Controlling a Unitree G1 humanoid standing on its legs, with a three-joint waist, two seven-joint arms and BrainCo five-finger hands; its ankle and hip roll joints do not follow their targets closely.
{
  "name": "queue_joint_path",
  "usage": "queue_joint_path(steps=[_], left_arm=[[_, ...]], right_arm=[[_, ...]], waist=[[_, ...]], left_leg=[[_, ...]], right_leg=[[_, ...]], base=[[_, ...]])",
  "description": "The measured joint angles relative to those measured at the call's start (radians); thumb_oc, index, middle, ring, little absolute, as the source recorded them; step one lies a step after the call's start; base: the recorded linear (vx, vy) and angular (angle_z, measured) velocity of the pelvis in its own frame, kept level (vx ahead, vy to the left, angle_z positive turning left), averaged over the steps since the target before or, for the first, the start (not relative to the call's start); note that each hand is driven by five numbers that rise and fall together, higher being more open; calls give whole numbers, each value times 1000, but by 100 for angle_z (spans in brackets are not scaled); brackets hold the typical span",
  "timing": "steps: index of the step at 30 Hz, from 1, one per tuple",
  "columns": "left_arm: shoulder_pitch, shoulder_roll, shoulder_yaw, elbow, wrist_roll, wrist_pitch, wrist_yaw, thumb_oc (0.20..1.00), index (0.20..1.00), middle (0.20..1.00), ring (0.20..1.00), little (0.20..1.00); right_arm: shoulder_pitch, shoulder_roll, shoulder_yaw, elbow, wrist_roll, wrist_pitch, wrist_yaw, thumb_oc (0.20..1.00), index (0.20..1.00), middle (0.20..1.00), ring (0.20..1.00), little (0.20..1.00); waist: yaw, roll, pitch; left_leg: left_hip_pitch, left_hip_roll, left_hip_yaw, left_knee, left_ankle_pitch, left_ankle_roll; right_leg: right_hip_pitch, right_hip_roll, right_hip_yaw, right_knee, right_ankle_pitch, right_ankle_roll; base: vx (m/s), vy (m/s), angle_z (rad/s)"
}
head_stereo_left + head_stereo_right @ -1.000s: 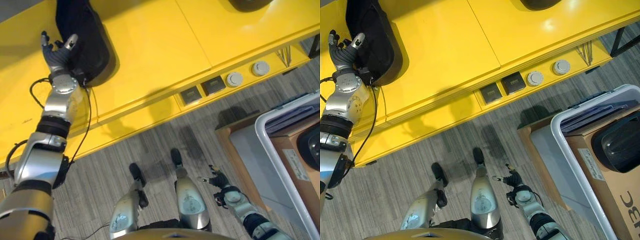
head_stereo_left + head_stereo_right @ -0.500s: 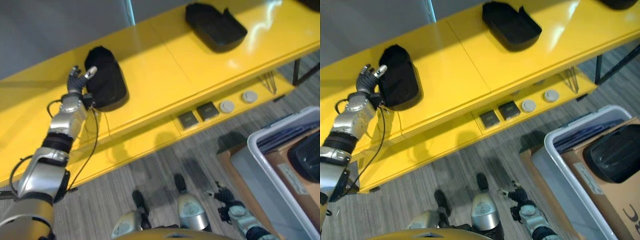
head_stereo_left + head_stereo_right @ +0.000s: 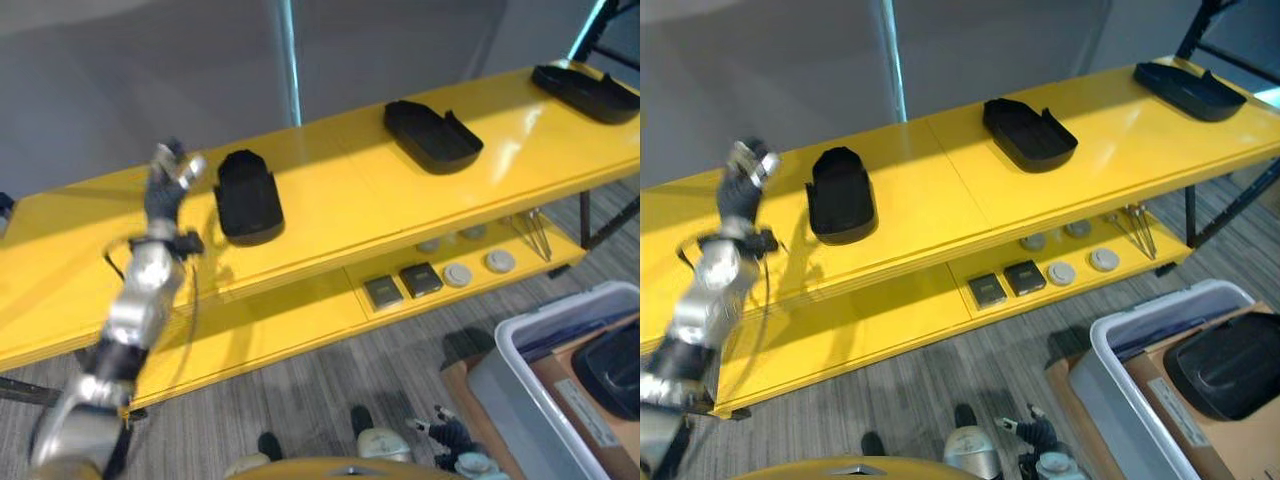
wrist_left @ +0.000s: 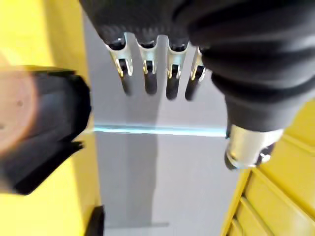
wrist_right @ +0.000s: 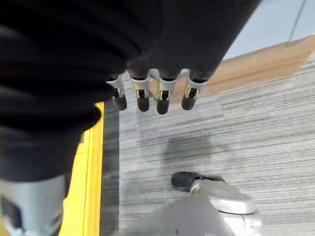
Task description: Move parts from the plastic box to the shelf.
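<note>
Left hand (image 3: 166, 185) hovers, fingers (image 4: 147, 73) spread and empty, just beside a black part (image 3: 247, 197) on the yellow shelf (image 3: 340, 200); right hand (image 5: 162, 96) hangs with fingers relaxed above the floor (image 5: 236, 142).

shelf (image 3: 330, 205): yellow | parts (image 3: 247, 197): three black, flat on top (apart) | plastic box (image 3: 1140, 385): possibly holds another

A yellow shelf (image 3: 340, 190) crosses the frame, with three black parts: centre-left (image 3: 247, 196), upper centre (image 3: 432, 134), upper right (image 3: 585, 91). The left hand (image 3: 167, 187) hovers open beside the centre-left part. A plastic box (image 3: 545, 392) sits lower right.
</note>
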Motion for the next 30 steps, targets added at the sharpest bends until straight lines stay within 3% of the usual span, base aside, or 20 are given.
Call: queue_joint_path(steps=[3,13,22,30], left_arm=[[107,-51,-55,6,28,-27,-26,200,200,200,200,200],[55,-67,-190,26,22,-60,-82,200,200,200,200,200],[-56,-98,-193,113,25,-59,-9,200,200,200,200,200],[-144,-96,-183,190,22,-58,48,200,200,200,200,200]], right_arm=[[21,16,-9,7,8,0,-8,1000,1000,1000,1000,1000],[16,19,-5,10,51,1,-10,1000,1000,1000,1000,1000],[1,-3,-1,-1,81,2,-6,1000,1000,1000,1000,1000],[-21,-19,16,-6,81,3,3,1000,1000,1000,1000,1000]], waist=[[18,-20,0],[-6,-18,8],[-51,17,72],[-77,26,120]], left_leg=[[-16,-6,-18,0,4,5],[-79,-9,-14,0,22,17],[-89,-8,11,0,19,16],[-78,-9,35,0,13,12]], right_leg=[[0,-10,-25,0,0,1],[-60,-13,-24,0,14,8],[-85,-11,-4,0,20,17],[-86,-11,12,0,21,20]], base=[[29,-25,22],[-31,-15,0],[11,4,-7],[17,10,-7]])
